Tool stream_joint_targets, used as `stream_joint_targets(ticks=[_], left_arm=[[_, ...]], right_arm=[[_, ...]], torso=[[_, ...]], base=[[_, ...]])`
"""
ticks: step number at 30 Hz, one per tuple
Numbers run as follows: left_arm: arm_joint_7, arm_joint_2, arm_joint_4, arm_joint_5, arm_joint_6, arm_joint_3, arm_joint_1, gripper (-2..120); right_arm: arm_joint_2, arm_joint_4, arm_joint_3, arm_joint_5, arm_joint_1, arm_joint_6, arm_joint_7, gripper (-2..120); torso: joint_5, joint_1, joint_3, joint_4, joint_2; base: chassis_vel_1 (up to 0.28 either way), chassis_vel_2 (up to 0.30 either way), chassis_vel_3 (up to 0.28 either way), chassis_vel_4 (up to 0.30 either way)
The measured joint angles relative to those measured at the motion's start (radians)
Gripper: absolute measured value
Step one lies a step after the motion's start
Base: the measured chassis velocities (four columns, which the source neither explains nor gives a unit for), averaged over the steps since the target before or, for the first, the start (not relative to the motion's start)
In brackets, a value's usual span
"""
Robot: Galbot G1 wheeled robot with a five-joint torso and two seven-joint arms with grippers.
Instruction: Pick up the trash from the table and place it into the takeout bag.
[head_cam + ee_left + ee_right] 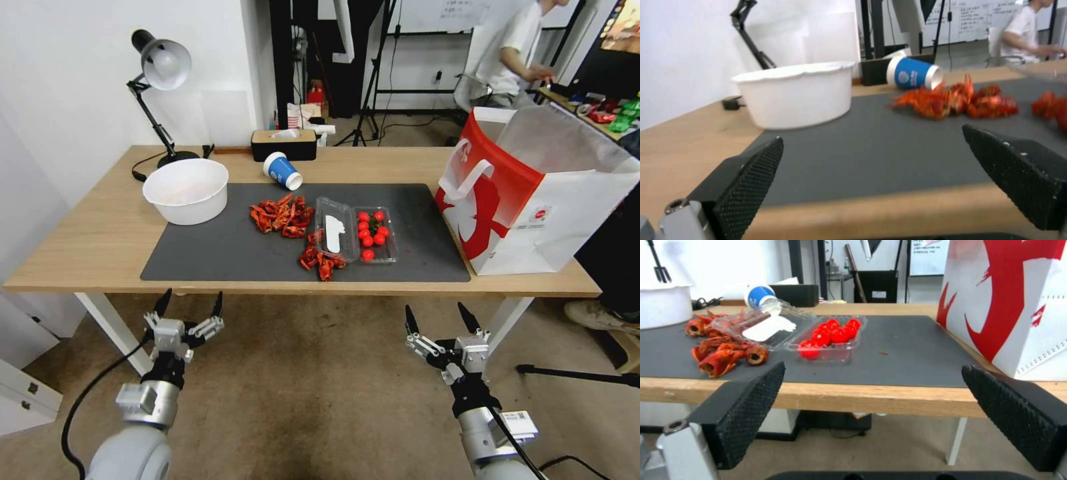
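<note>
Now the blue paper cup (283, 171) lies tipped over, base toward the takeout bag (533, 193); both pincers gape wide, empty.

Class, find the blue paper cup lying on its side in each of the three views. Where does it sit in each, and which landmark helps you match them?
Head view: blue paper cup at the dark grey mat's far edge.
Left wrist view: the cup is beyond the red crayfish shells.
Right wrist view: the cup is behind the clear plastic box's open lid.
Shared landmark: the large white bowl.
</note>
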Motion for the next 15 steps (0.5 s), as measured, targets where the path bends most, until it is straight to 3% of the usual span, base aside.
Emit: stream_joint_targets(ticks=[1,2,5,6,8,9,11,13,15], left_arm=[[-0.012,0.031,-0.011,-0.047,0.065,0.023,-0.071,100],[-0.012,0.031,-0.011,-0.047,0.065,0.023,-0.071,100],[-0.037,0.094,-0.015,-0.203,0.187,0.089,-0.281,100],[-0.037,0.094,-0.015,-0.203,0.187,0.089,-0.281,100],[-0.069,0.143,-0.014,-0.372,0.279,0.150,-0.406,100],[-0.069,0.143,-0.014,-0.372,0.279,0.150,-0.406,100],[-0.095,0.190,0.017,-0.508,0.353,0.218,-0.551,100],[-0.102,0.198,0.025,-0.535,0.369,0.233,-0.586,100],[-0.148,0.215,0.065,-0.632,0.447,0.303,-0.734,100]], right_arm=[[-0.001,0.001,0.002,0.000,0.001,0.001,-0.002,100],[-0.001,0.001,0.002,0.000,0.001,0.001,-0.002,100],[-0.002,-0.003,0.004,0.000,0.009,0.001,0.001,100],[-0.002,-0.003,0.004,0.000,0.009,0.001,0.001,100],[-0.002,-0.006,0.008,0.001,0.012,0.001,0.007,100],[-0.002,-0.006,0.008,0.001,0.012,0.001,0.007,100],[-0.005,-0.009,0.015,0.002,0.012,0.001,0.011,100],[-0.005,-0.012,0.015,0.002,0.012,0.002,0.013,100],[-0.005,-0.018,0.018,0.002,0.015,0.002,0.019,100]], torso=[[0.0001,0.000,0.000,0.0000,0.000],[0.0001,0.000,0.000,0.0000,0.000],[0.0003,0.000,0.000,-0.0003,0.000],[0.0003,0.000,0.000,-0.0003,0.000],[0.0002,0.000,0.000,-0.0004,0.000],[0.0002,0.000,0.000,-0.0004,0.000],[-0.0002,0.000,0.000,0.0001,0.000],[0.0000,0.000,0.000,-0.0001,0.000],[0.0002,0.000,0.000,-0.0001,0.000]], base=[[0.000,0.000,0.000,0.000],[0.000,0.000,0.000,0.000],[0.000,0.000,0.000,0.000],[0.000,0.000,0.000,0.000],[0.000,0.000,0.000,0.000],[0.000,0.000,0.000,0.000],[0.000,0.000,0.000,0.000],[0.000,0.000,0.000,0.000],[0.000,0.000,0.000,0.000]])
